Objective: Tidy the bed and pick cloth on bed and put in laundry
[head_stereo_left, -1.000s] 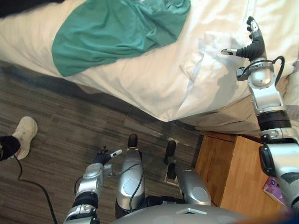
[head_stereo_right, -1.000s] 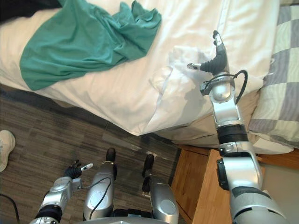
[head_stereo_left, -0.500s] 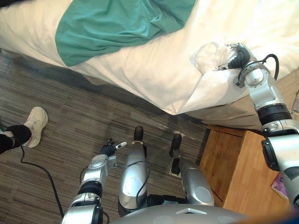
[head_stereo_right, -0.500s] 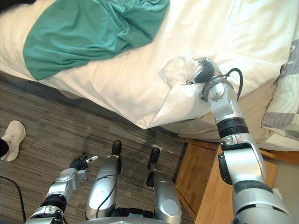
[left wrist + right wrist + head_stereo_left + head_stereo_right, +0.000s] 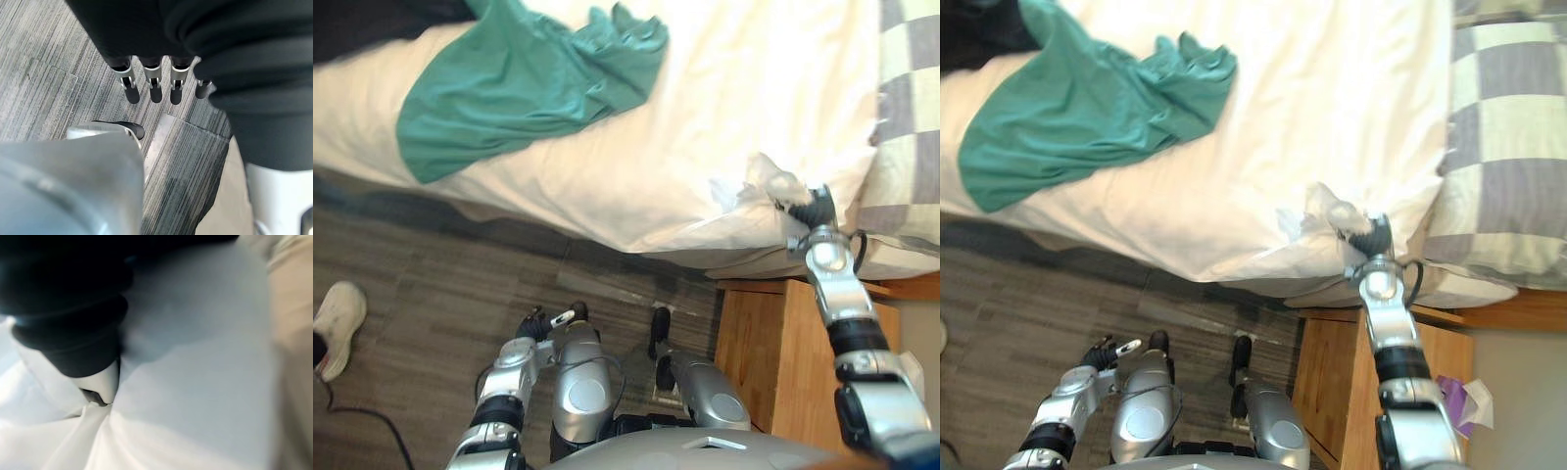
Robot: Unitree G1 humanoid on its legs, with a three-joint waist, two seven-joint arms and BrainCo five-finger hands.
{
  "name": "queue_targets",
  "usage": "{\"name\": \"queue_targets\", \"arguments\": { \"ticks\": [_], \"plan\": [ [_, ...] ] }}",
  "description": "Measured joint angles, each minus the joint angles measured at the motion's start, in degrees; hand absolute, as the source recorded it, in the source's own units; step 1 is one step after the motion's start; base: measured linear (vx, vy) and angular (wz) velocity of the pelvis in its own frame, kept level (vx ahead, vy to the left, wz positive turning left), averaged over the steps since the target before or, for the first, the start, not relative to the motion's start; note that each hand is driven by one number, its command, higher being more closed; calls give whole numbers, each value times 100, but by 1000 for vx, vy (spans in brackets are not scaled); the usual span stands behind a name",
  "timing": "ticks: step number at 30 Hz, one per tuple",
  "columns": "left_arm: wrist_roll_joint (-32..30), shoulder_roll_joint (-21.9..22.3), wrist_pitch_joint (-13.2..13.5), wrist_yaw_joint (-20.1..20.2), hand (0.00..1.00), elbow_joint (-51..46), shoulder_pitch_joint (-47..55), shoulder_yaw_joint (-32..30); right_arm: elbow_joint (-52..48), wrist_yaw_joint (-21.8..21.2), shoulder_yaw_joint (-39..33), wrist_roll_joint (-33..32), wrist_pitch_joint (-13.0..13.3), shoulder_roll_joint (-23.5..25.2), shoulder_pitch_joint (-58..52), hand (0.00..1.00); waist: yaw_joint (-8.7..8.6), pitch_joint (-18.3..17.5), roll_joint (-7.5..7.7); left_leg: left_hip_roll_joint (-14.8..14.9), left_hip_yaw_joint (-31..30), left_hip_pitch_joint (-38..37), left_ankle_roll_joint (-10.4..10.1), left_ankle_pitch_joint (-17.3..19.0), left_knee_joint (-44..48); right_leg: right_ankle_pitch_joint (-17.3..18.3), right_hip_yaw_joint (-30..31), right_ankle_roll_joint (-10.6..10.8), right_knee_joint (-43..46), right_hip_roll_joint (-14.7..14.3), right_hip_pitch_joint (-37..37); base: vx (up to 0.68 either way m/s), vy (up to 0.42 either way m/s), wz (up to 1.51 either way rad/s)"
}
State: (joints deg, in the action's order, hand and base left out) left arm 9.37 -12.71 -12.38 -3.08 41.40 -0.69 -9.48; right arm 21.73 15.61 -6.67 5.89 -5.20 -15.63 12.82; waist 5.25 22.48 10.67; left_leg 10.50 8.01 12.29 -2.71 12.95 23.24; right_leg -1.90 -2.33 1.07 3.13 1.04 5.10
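Bedroom from above: white bed sheet (image 5: 636,166) across the upper frame, dark grey plank floor (image 5: 411,323) below it at lower left, light wooden bedside cabinet (image 5: 773,362) at lower right. Grey-and-cream checked pillow (image 5: 1518,147) at upper right.

Crumpled teal-green cloth (image 5: 509,88) at upper left, spread on the sheet and reaching toward the bed's near edge, well apart from both hands.

Right hand (image 5: 815,211) right of centre, at the bed's corner just beside the pillow, closed on a bunched peak of the sheet. In its wrist view, a fingertip (image 5: 100,382) pinching a white fold. Left hand (image 5: 536,323) at lower left, low over the floor, fingers (image 5: 152,85) straight, holding nothing.

In the left eye view, a person's white shoe (image 5: 337,323) at the left edge. In the right eye view, a purple-and-white scrap (image 5: 1459,399) at the cabinet's right edge. Open floor between shoe and cabinet.
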Motion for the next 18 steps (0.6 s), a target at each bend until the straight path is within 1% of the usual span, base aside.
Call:
{"name": "queue_targets", "arguments": {
  "ticks": [2,3,4,5,7,8,9,10,11,12,13,14,16,18],
  "plan": [
    [-17,69,1,2,0,8,60,7,67,183,-35,-2,31,163,-415,0,-47,-61,4,28,56,-167,-6,62,27,34,17,33,50,-9,-120,60,37,-15],
    [-102,97,9,17,0,20,120,18,117,323,-46,-30,107,293,-609,0,-118,-127,-13,33,71,-246,-6,99,42,69,32,81,86,-6,-183,31,39,-12],
    [-140,103,16,20,0,29,162,34,160,380,-64,-81,183,360,-678,0,-148,-187,-24,38,83,-253,-5,113,48,70,44,82,97,-6,-191,17,36,-12],
    [-169,120,20,23,0,55,220,43,222,445,-128,-183,313,465,-834,0,-181,-288,-53,39,118,-325,-9,137,55,72,107,84,96,-5,-219,18,40,-15],
    [-205,160,48,57,0,90,328,51,396,524,-240,-614,540,623,-908,0,-201,-427,-130,40,179,-435,-5,171,51,90,165,110,96,2,-296,21,36,-15],
    [-211,232,68,72,0,125,439,60,581,577,-259,-980,722,726,-966,0,-219,-517,-198,36,224,-556,0,183,12,93,184,115,93,10,-385,23,30,-13],
    [-219,276,134,80,0,295,535,59,740,586,-352,-1331,952,887,-1074,0,-224,-636,-299,14,266,-700,0,183,-67,118,223,148,92,29,-472,34,29,-12],
    [-249,303,171,85,0,380,634,57,862,542,-428,-1691,1136,1016,-1145,0,-252,-720,-341,-10,296,-813,0,183,-139,150,236,191,91,51,-573,24,20,-11],
    [-373,334,218,126,0,503,719,59,963,416,-488,-2135,1303,1120,-1242,0,-265,-783,-439,-40,341,-954,-2,184,-234,190,271,210,90,74,-658,34,11,-13],
    [-450,394,272,163,0,593,867,53,1062,220,-579,-2544,1461,1219,-1349,0,-268,-910,-482,-77,406,-1160,-16,185,-371,230,310,231,89,106,-779,41,1,-15],
    [-453,444,330,188,0,661,977,40,1140,89,-717,-2774,1549,1291,-1414,0,-277,-983,-573,-97,436,-1284,-41,194,-454,258,314,272,89,119,-851,52,-1,-14],
    [-453,479,383,207,0,735,1036,27,1194,-27,-830,-2921,1612,1334,-1471,0,-271,-1032,-620,-107,481,-1382,-47,189,-522,274,322,294,90,129,-905,48,-5,-11],
    [-446,631,462,274,0,779,1243,-110,1318,-254,-1173,-3282,1742,1505,-1704,0,-260,-1186,-698,-85,699,-1682,-57,189,-719,329,363,316,88,140,-1048,80,-20,-20],
    [-437,727,509,273,0,826,1331,-310,1514,-258,-1494,-3400,1751,1707,-2112,0,-266,-1242,-717,-3,943,-1877,-73,206,-821,376,360,381,90,140,-1164,101,-50,-13]
  ]
}}
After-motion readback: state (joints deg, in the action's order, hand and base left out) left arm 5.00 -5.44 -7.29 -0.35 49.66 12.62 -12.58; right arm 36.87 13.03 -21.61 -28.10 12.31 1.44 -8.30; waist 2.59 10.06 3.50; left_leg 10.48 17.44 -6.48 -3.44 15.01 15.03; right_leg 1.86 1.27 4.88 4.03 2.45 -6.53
